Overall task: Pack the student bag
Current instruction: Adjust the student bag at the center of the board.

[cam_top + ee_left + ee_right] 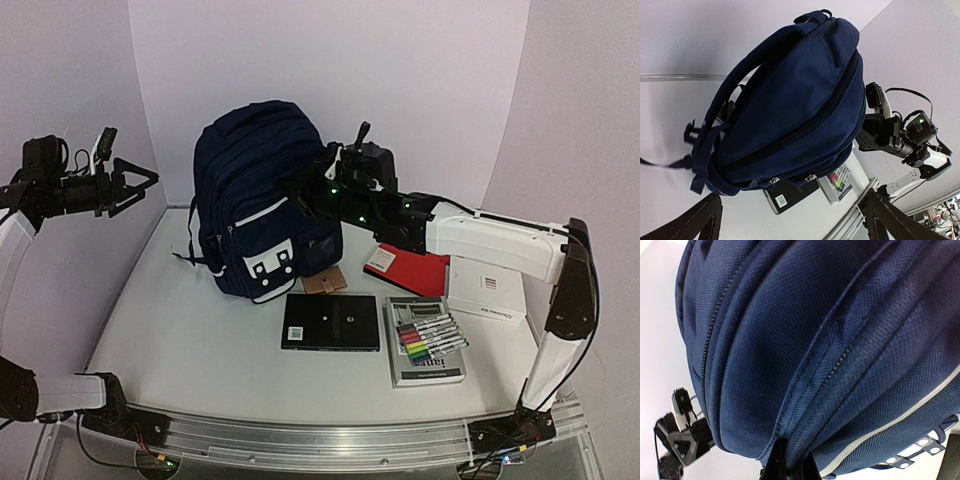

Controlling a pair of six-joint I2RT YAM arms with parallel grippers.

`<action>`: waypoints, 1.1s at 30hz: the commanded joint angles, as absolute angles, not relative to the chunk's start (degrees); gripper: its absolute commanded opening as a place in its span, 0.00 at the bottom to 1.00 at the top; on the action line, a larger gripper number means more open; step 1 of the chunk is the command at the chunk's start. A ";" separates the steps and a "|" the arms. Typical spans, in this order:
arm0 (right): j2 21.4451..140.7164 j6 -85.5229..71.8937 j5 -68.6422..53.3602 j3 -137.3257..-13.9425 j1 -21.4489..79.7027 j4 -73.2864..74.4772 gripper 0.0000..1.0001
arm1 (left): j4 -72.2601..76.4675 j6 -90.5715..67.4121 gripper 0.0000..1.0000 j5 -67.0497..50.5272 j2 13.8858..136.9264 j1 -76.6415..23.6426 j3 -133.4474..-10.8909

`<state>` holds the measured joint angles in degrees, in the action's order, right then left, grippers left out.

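At the back of the worktop (200, 350), the student bag (255, 215) is standing upright, its front pockets facing the arms. The left gripper (135, 187) is hanging high off to the left with its jaws spread wide, holding nothing, well apart from the bag. The right gripper (315, 190) is pressing in at the bag's right side, jaws squeezed together on the zip seam; whether a zip pull is sitting between them, I cannot tell. In front of the bag, a black book (331, 322) is lying flat, a set of markers (432, 335) just beside it, and a red notebook (408, 268) and a white box (486, 292) are lying behind the markers.
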<state>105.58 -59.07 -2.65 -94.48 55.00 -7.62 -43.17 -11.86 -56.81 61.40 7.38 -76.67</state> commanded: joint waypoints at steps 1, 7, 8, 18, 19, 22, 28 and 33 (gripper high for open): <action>103.83 -60.19 1.95 -95.40 55.33 -11.78 0.00 | -37.53 -13.04 1.00 -55.05 58.03 7.37 -72.02; 104.30 -61.90 2.74 -93.14 55.29 -12.62 0.00 | -22.10 -23.15 1.00 -55.58 55.19 5.24 -60.71; 104.11 -61.96 3.01 -92.60 55.30 -12.74 0.00 | -20.97 -24.12 1.00 -54.44 55.24 4.47 -59.82; 102.49 -62.65 5.10 -89.12 56.06 -13.18 0.00 | -16.25 -21.50 1.00 -38.31 64.60 -12.31 -60.66; 102.40 -62.75 5.10 -89.01 56.14 -13.18 0.00 | -16.74 -20.42 0.99 -36.16 65.73 -14.22 -61.64; 102.02 -62.84 5.97 -88.28 56.71 -13.18 0.00 | -16.50 -17.90 0.97 -30.28 67.92 -20.30 -63.59; 101.77 -63.11 8.06 -88.07 57.43 -13.26 0.00 | -14.86 -16.15 0.84 -18.19 69.71 -29.67 -64.17; 101.36 -62.80 10.23 -87.91 57.93 -13.19 0.00 | -14.02 -15.25 0.72 -7.86 70.79 -35.79 -64.16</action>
